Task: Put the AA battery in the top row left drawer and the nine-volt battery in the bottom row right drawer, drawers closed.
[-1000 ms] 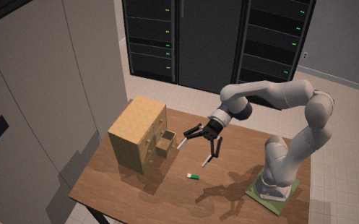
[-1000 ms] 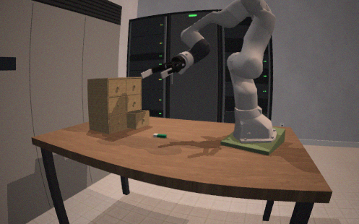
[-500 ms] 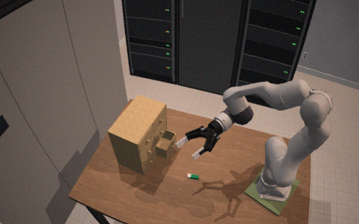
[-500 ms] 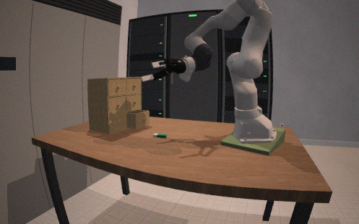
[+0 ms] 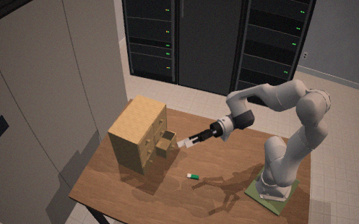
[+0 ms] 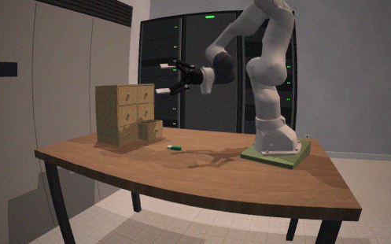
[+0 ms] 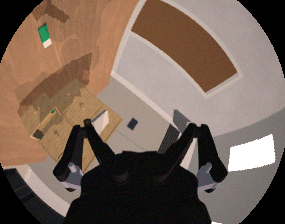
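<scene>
Pincer hangs in the air above and in front of the small chest, its fingers spread wide with nothing between them, one finger above the other in the exterior view. The arm reaches across from its green base plate near the worktop's right edge.

The chest stands near the back left of the worktop, close to the left edge, its drawer fronts facing the arm. One drawer in the bottom row, on the right as one faces the fronts, is pulled partway out and sits level; the other drawers look flush with the chest's front. What lies inside the open drawer cannot be told from these views.

A small green and white battery lies flat on the worktop, well apart from the chest and from the base plate, with bare wood all around it. Its type is too small to read.

Open wood stretches between chest, battery and base plate, and toward the near curved edge of the worktop.
</scene>
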Motion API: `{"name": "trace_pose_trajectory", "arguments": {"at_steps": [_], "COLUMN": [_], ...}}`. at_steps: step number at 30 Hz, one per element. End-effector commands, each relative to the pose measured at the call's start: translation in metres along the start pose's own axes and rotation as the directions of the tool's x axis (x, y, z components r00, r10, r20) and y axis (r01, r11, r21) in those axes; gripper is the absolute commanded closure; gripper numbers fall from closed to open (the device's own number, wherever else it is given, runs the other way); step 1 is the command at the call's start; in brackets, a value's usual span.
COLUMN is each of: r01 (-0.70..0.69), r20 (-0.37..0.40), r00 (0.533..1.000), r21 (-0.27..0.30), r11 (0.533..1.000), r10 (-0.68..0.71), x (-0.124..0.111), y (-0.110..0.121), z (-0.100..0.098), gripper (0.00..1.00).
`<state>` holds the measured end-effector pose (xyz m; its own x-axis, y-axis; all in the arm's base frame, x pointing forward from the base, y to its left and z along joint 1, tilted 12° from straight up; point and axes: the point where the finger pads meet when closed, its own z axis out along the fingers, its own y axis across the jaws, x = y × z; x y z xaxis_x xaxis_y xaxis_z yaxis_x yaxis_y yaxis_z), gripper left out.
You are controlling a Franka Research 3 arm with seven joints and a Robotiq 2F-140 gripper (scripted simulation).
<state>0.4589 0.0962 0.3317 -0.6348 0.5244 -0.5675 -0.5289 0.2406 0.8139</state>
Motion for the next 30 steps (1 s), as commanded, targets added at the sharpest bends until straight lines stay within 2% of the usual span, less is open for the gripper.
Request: {"name": "trace_pose_trajectory", "arguments": {"at_steps": [1,4,5,8,11,12,14,18,19,21,24,25,27,30], "r01": [-0.266,-0.269,-0.367,-0.455,-0.455,-0.550,-0.608,-0.616,-0.700,-0.745,-0.745,-0.803,-0.838,-0.839], "r20": [0.075,0.076,0.136,0.167,0.167,0.225,0.246,0.248,0.300,0.315,0.315,0.356,0.366,0.367], "r00": [0.961,0.960,0.921,0.877,0.877,0.809,0.761,0.754,0.660,0.602,0.602,0.499,0.429,0.426], "r21": [0.000,0.000,-0.006,-0.015,-0.015,-0.037,-0.051,-0.053,-0.089,-0.110,-0.110,-0.154,-0.180,-0.182], "r11": [0.964,0.963,0.930,0.890,0.890,0.834,0.792,0.786,0.709,0.658,0.658,0.576,0.515,0.512], "r10": [0.265,0.268,0.365,0.451,0.451,0.543,0.600,0.608,0.689,0.734,0.734,0.790,0.826,0.827], "x": [-0.008,-0.008,-0.017,-0.017,-0.017,-0.023,-0.023,-0.023,-0.026,-0.026,-0.026,-0.026,-0.026,-0.026], "y": [-0.005,-0.005,-0.021,-0.021,-0.021,-0.037,-0.037,-0.037,-0.055,-0.055,-0.055,-0.073,-0.073,-0.073], "z": [-0.002,-0.002,-0.008,-0.008,-0.008,-0.016,-0.016,-0.016,-0.025,-0.025,-0.025,-0.035,-0.035,-0.035], "gripper": [0.00,0.00,0.00,0.00,0.00,0.00,0.00,0.00,0.00,0.00,0.00,0.00,0.00,0.00]}}
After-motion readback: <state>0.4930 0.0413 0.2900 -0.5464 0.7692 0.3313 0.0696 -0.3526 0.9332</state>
